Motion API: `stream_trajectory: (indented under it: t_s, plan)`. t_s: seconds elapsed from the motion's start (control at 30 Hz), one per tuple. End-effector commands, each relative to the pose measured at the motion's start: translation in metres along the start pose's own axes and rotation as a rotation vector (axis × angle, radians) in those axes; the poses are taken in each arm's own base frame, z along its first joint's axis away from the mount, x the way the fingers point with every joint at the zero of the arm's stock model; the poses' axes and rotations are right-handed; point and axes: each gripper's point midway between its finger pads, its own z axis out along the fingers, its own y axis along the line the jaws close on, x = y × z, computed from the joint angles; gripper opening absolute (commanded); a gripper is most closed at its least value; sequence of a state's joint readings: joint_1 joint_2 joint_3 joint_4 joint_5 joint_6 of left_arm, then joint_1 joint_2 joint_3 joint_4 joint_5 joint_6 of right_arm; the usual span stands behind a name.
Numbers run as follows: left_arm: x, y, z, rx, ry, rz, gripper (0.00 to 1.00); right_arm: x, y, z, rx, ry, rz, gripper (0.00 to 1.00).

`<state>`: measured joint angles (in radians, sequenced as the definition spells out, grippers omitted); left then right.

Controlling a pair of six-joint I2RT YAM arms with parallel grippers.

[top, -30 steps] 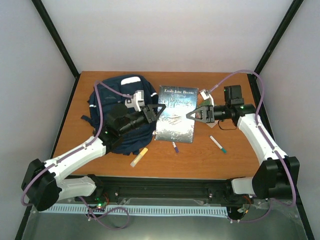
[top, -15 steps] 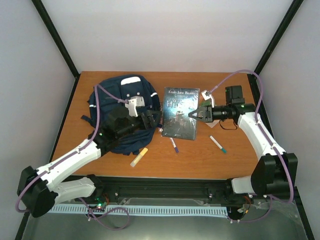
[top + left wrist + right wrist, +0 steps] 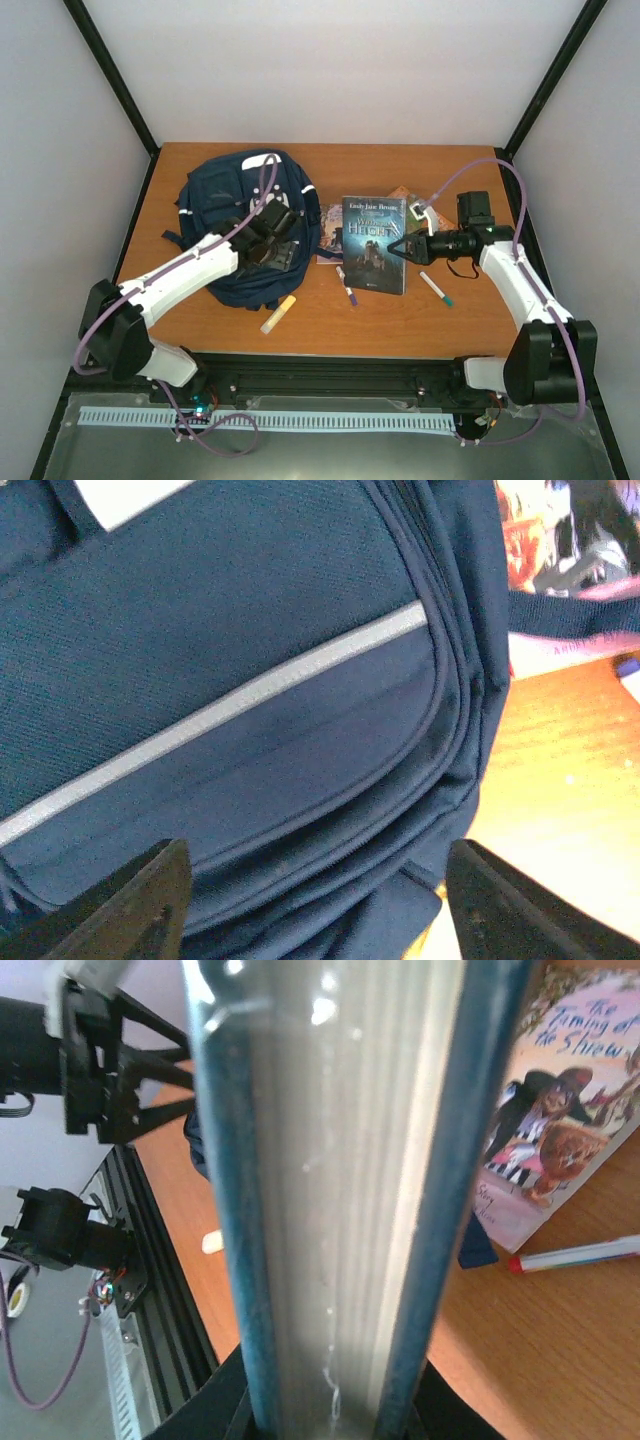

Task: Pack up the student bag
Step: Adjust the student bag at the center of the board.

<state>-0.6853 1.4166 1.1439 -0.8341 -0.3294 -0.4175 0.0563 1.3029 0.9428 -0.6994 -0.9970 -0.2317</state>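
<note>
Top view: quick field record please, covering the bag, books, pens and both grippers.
student bag: lying on the left part of the table
left gripper: open, over the student bag, holding nothing
right gripper: shut on the dark book's edge
dark book: raised, cover facing the top camera
second book: flat on table, partly hidden by dark book
loose on table: yellow marker, purple-tipped pen, green-tipped pen

Navy student bag (image 3: 215, 190), grey stripe (image 3: 250, 695)
</note>
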Motion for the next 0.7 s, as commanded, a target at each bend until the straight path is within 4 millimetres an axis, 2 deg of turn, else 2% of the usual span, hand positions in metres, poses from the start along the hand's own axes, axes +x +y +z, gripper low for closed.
stream_trajectory:
  t_s: [0.0,0.07,0.23,0.47,0.67]
  plan:
    - [0.009,-0.009,-0.002,0.057,0.073,0.205,0.67,-0.025,0.027,-0.018,-0.045,-0.116,-0.193,0.03]
    - [0.013,-0.018,0.005,0.099,0.1,0.266,0.6,-0.023,0.026,-0.019,-0.043,-0.121,-0.192,0.03]
    - [0.021,-0.026,0.026,0.097,0.161,0.341,0.56,-0.023,0.023,-0.021,-0.054,-0.123,-0.175,0.03]
    - [0.021,-0.044,0.037,0.113,0.173,0.415,0.52,-0.024,0.02,-0.026,-0.038,-0.132,-0.167,0.03]
    - [0.033,-0.06,0.048,0.055,0.194,0.578,0.53,-0.025,0.008,-0.029,-0.003,-0.137,-0.131,0.03]
